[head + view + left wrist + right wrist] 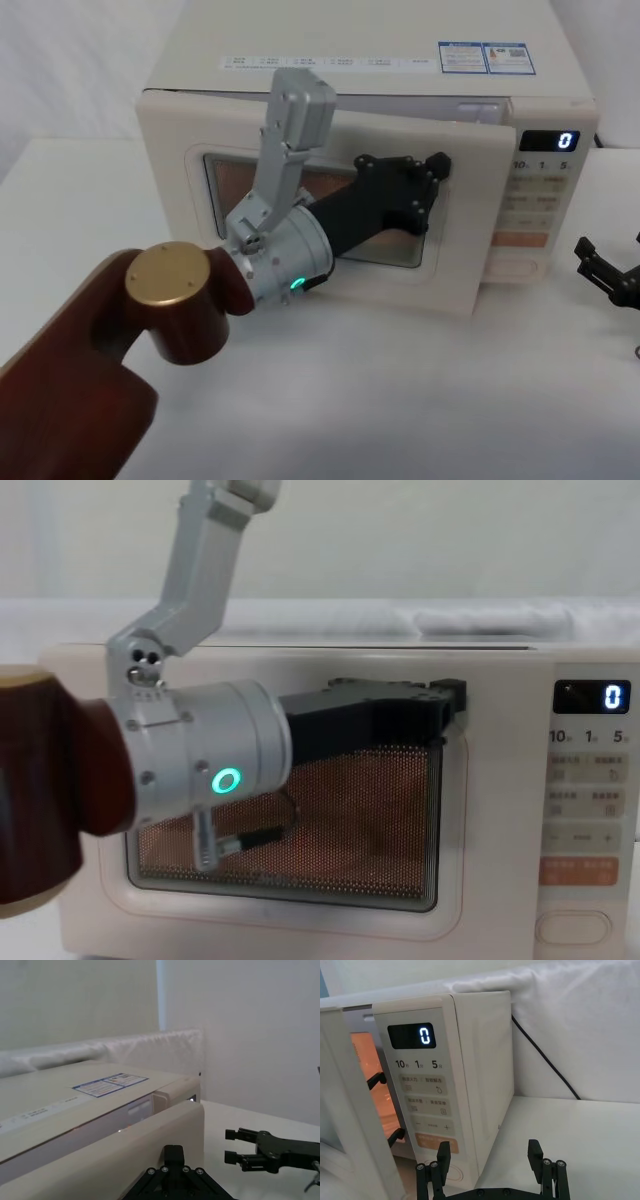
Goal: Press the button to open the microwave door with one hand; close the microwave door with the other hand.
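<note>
- Left end effector (405, 190) was seen pressed flat against the outer face of the microwave door (465, 250), near the door's upper free edge; whether its fingers were apart or together could not be told.
- Right end effector (490, 1157) was held low beside the control strip, its black fingers spread apart and holding nothing; the left one was clearly the nearer to the door.
- The door stood ajar, hinged at the robot's left, its free edge swung out from the microwave (380, 50) and an orange glow showing in the gap.
- From the left end effector the closing direction was judged to lie straight ahead, into the oven body; the door's long axis ran across the view.
- The door was a smooth cream panel with a dark mesh window; the button (572, 926) was a cream oval at the strip's foot.
- The desk (400, 400) appeared white and matte.
</note>
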Robot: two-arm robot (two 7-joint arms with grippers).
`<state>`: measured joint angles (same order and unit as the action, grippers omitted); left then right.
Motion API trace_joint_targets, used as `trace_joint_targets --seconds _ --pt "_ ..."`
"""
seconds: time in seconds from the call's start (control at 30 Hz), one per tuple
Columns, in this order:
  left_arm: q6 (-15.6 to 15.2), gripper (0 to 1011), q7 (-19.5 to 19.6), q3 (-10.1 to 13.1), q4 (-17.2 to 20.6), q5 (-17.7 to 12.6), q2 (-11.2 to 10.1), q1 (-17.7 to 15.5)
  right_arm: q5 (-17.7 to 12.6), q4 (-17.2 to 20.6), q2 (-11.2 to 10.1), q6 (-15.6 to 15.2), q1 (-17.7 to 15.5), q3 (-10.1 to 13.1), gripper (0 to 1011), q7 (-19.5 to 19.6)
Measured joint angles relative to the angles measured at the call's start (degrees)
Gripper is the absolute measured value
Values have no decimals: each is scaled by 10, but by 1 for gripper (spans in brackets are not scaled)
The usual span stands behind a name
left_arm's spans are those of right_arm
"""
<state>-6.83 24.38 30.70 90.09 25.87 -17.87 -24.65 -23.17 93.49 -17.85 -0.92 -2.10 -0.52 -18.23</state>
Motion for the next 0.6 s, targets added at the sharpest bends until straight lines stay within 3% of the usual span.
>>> trace_joint_targets --seconds 0.6 --pt "12 0 -20 5 -44 -28 40 -10 0 0 0 0 0 0 1002 0"
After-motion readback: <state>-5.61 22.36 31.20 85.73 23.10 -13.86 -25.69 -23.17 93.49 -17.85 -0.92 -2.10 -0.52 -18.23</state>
